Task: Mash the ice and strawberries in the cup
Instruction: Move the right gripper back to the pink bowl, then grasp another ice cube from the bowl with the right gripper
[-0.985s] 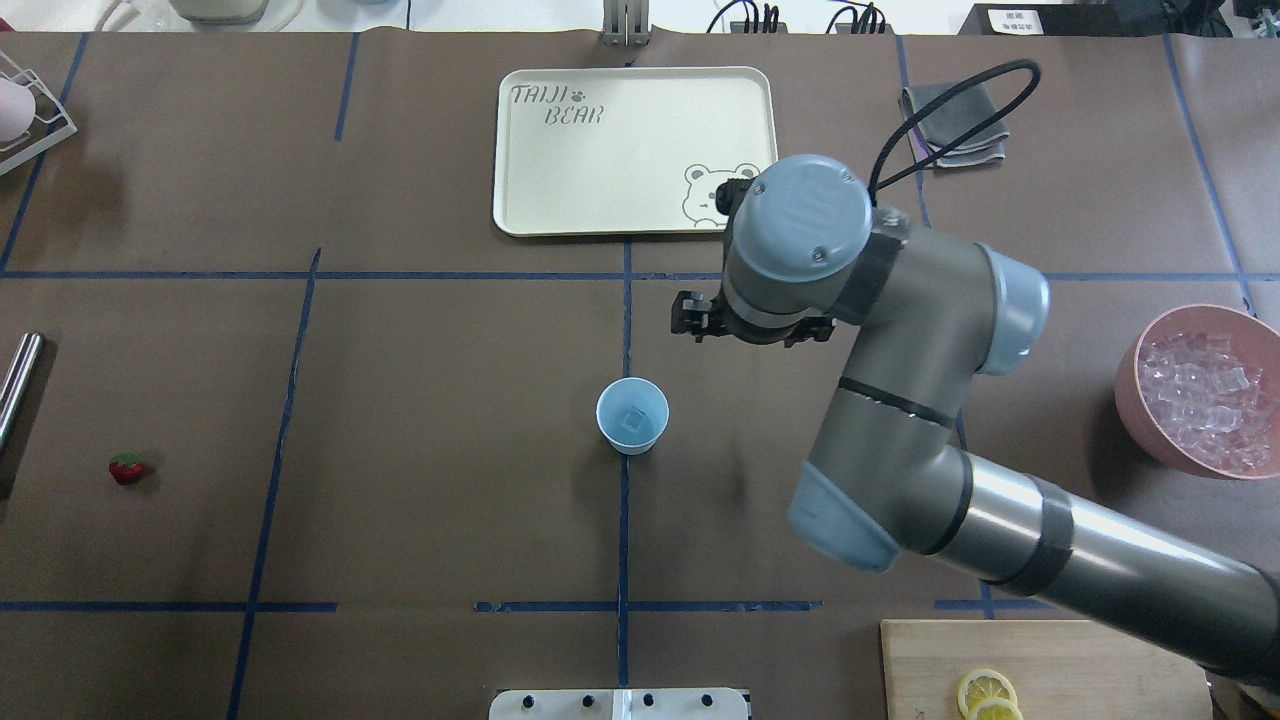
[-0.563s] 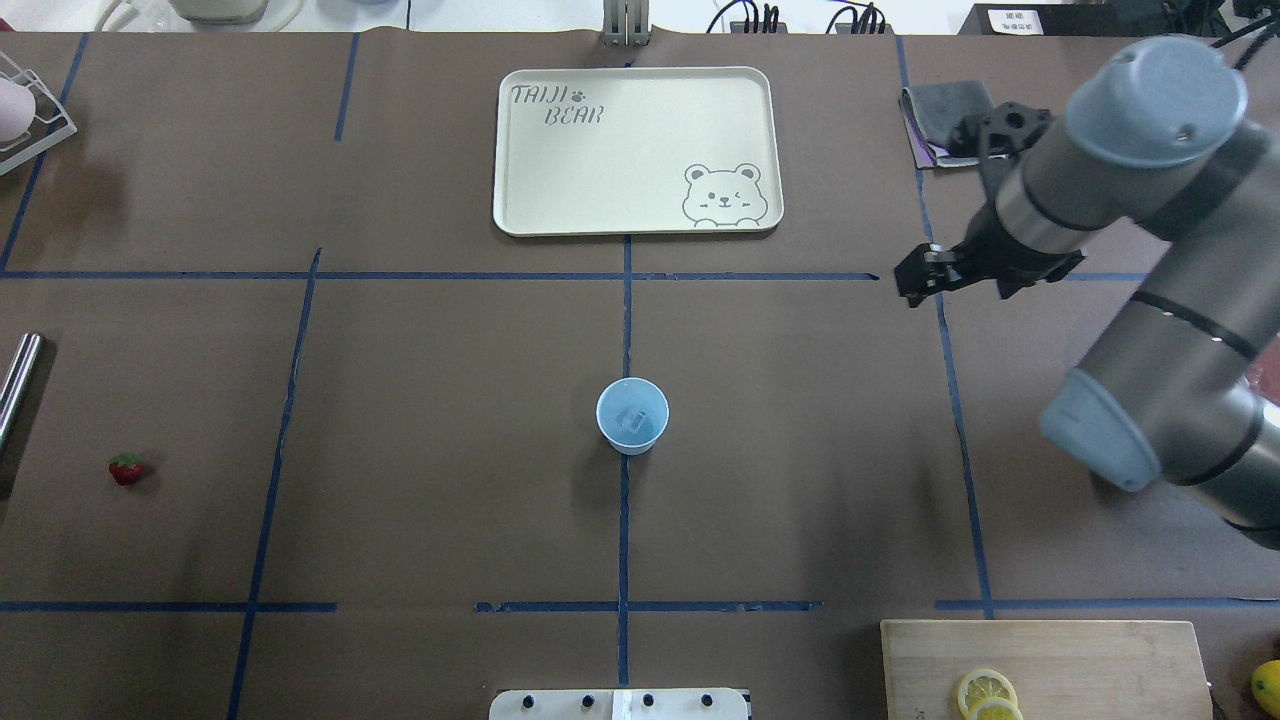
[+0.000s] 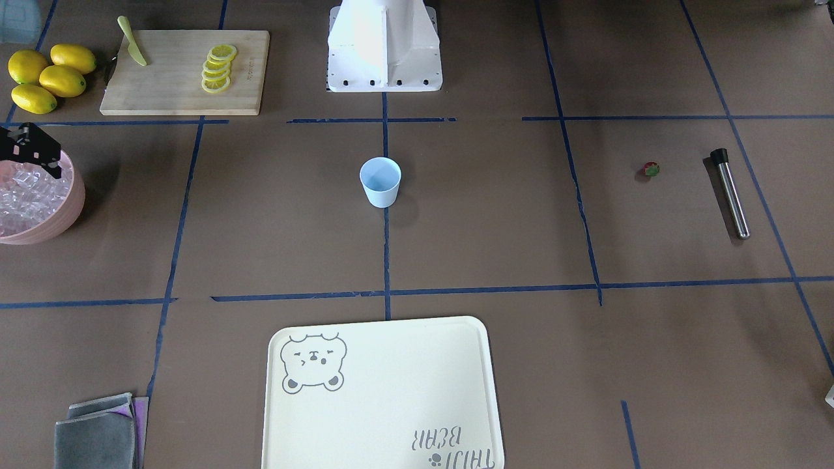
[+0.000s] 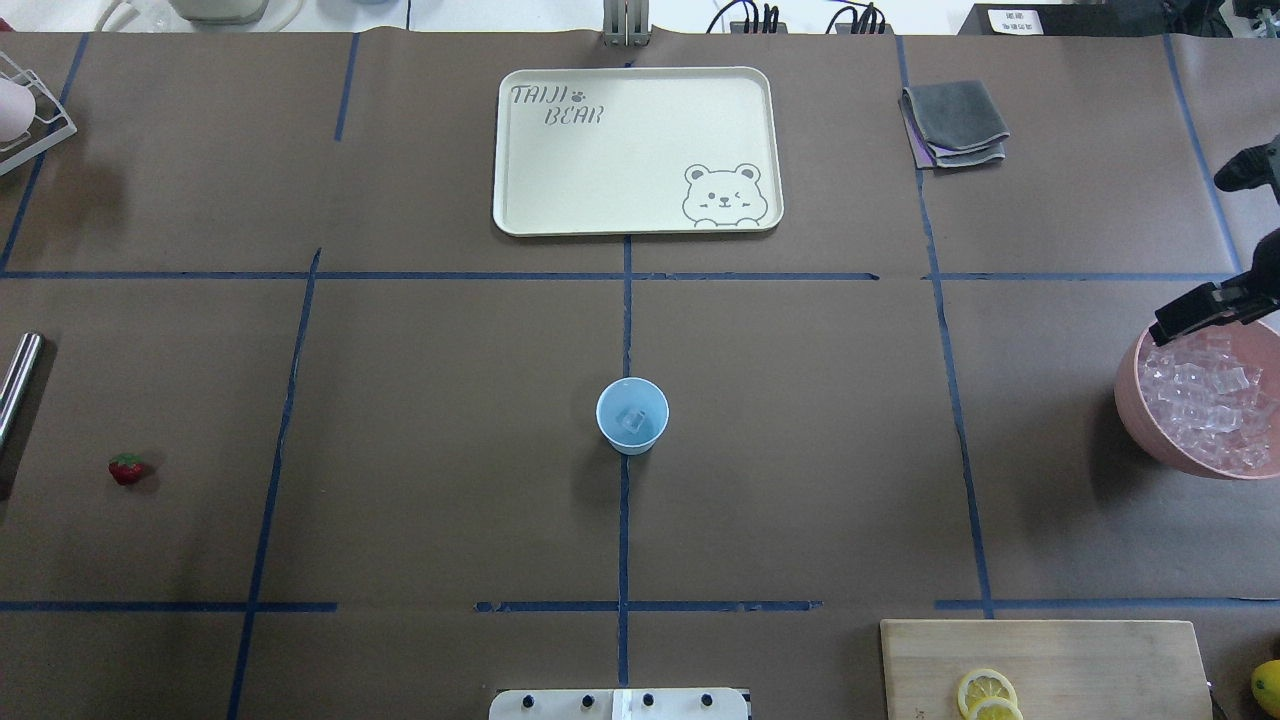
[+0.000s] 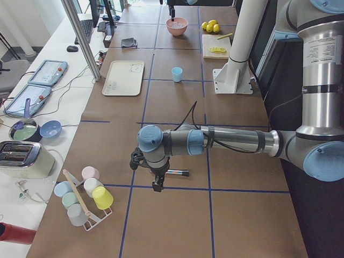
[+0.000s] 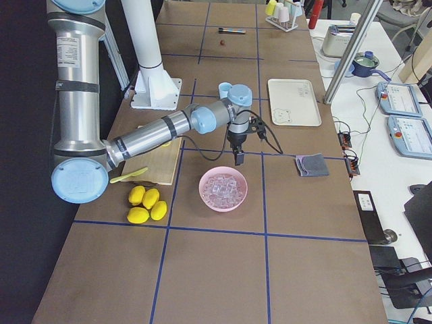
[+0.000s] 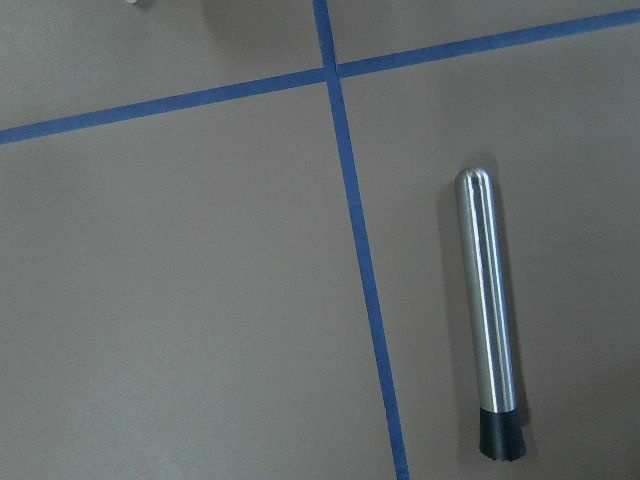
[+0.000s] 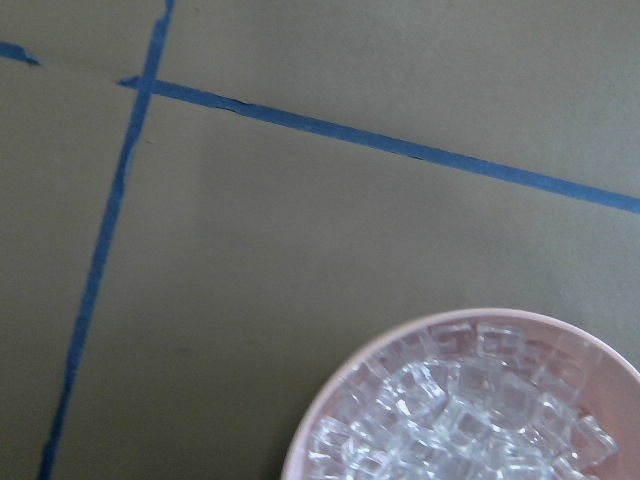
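Note:
The light-blue cup (image 4: 632,415) stands at the table's middle with one clear ice cube (image 4: 632,421) inside; it also shows in the front view (image 3: 380,182). More ice (image 4: 1212,400) fills the pink bowl (image 4: 1125,392) at the right. The strawberry (image 4: 126,468) lies far left on the table. My right gripper (image 4: 1190,315) hovers over the bowl's far rim, open and empty; its wrist view shows the ice (image 8: 470,420) below. My left gripper (image 5: 155,185) hangs above a steel muddler (image 7: 488,320). It is open.
A cream bear tray (image 4: 620,170) sits at the far middle. A grey cloth (image 4: 955,120) lies at the far right. A cutting board (image 4: 1080,650) with lemon slices is near right, beside whole lemons (image 3: 49,75). A rack of cups (image 5: 83,193) stands at the left end.
My right arm has swung from beside the cup to the right, and its gripper now hangs over the pink bowl's far rim. The cup, the cube in it and the strawberry stayed put.

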Available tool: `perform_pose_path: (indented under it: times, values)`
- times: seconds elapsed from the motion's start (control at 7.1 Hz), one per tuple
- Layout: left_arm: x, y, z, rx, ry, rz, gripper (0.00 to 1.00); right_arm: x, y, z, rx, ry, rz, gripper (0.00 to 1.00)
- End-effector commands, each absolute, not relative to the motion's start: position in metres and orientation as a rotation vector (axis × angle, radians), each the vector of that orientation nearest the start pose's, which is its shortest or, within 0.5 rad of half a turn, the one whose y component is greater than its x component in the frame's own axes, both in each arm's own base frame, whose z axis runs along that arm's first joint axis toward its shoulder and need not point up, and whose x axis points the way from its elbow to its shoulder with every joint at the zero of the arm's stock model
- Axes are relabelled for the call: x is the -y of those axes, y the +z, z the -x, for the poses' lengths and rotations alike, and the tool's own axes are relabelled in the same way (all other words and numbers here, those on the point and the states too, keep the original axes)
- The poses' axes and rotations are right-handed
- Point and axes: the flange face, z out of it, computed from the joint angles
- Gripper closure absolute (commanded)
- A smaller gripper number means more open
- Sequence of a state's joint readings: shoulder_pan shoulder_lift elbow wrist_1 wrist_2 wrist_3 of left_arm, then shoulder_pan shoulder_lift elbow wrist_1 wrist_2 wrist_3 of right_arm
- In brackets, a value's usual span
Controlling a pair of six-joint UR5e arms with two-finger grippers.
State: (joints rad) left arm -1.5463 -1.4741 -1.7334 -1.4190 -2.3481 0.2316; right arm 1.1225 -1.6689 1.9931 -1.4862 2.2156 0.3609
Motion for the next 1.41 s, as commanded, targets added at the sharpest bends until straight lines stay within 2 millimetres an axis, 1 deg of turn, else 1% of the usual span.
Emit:
perform_pose_path:
  times: [0.0,0.14,0.28,0.42,0.84,1.13,1.27]
  values:
    - [0.445,0.638,0.053,-0.783,0.21,-0.001,0.0,0.416,0.569,0.114,0.761,-0.227,-0.155,0.01]
    - [0.445,0.637,0.053,-0.783,0.211,-0.002,0.0,0.417,0.59,0.114,0.751,-0.223,-0.143,0.06]
    - [0.445,0.637,0.053,-0.783,0.211,-0.004,0.0,0.418,0.593,0.114,0.745,-0.222,-0.142,0.12]
    - [0.445,0.636,0.053,-0.782,0.212,-0.005,0.0,0.42,0.599,0.116,0.738,-0.221,-0.134,0.18]
    - [0.446,0.635,0.052,-0.782,0.213,-0.008,0.0,0.421,0.613,0.119,0.728,-0.218,-0.11,0.27]
    - [0.446,0.635,0.052,-0.782,0.213,-0.008,0.0,0.42,0.613,0.121,0.727,-0.224,-0.109,0.37]
    - [0.446,0.635,0.052,-0.782,0.213,-0.008,0.0,0.419,0.616,0.124,0.723,-0.229,-0.102,0.4]
